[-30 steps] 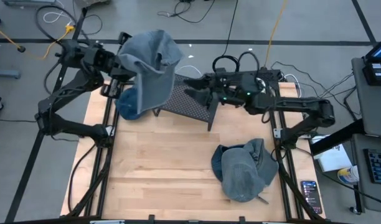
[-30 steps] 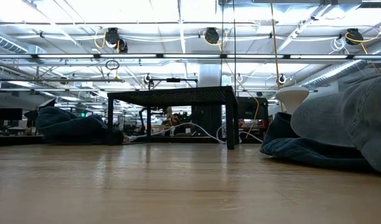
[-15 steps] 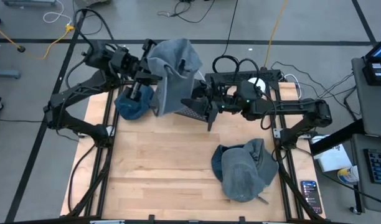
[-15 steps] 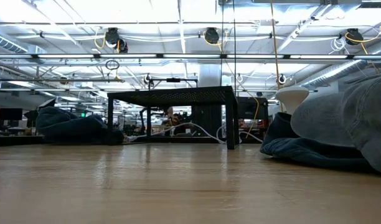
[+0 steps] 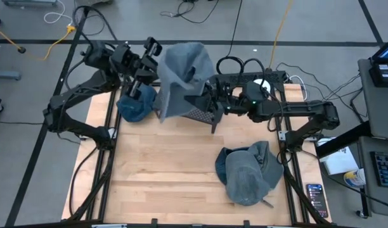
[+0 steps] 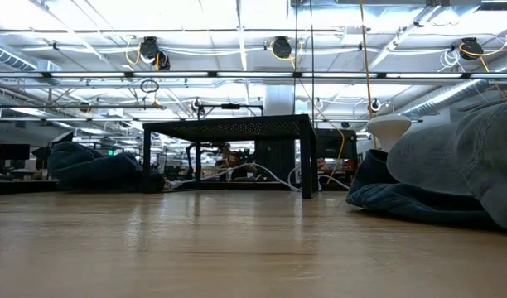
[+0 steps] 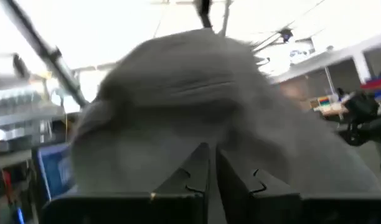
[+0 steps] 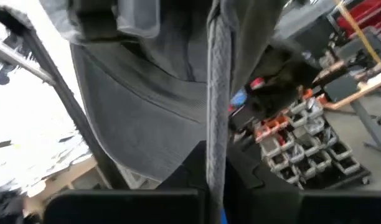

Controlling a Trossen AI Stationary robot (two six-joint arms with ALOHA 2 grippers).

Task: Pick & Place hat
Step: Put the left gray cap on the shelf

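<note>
A grey hat (image 5: 184, 69) hangs in the air over a black mesh stand (image 5: 197, 115) at the table's far side. My left gripper (image 5: 159, 66) is shut on the hat's left side, and the cloth fills the left wrist view (image 7: 178, 93). My right gripper (image 5: 204, 101) reaches in from the right and is shut on the hat's lower edge. A dark blue hat (image 5: 135, 104) lies on the table to the left of the stand. A heap of grey hats (image 5: 248, 171) lies on the wood at the near right. My left gripper pinches the hat's cloth at its left side (image 7: 209, 140) between its two fingers, coming from the table's left and slanting a little upward. How many layers it holds is hidden by the cloth. The hat is lifted clear above the stand. My right gripper pinches the hat's stitched edge (image 8: 218, 124) between its two fingers, coming from the table's right and slanting a little upward. The edge runs along the fingers and on past their tips. The rest of the hat hangs spread beyond the gripper, clear of the table.
The stand (image 6: 229, 128) rests on thin legs with open space beneath it. Black frame rails (image 5: 111, 145) run along both side edges of the table. Bare wood (image 5: 168, 177) lies at the near left and middle. Cables and a white object (image 5: 262, 82) lie behind the stand.
My left gripper has carried the grey hat toward the table's right, from above the blue hat to over the stand, and the hat has turned a little. My right gripper, open a second ago beside the stand, has shut on the hat's lower edge.
</note>
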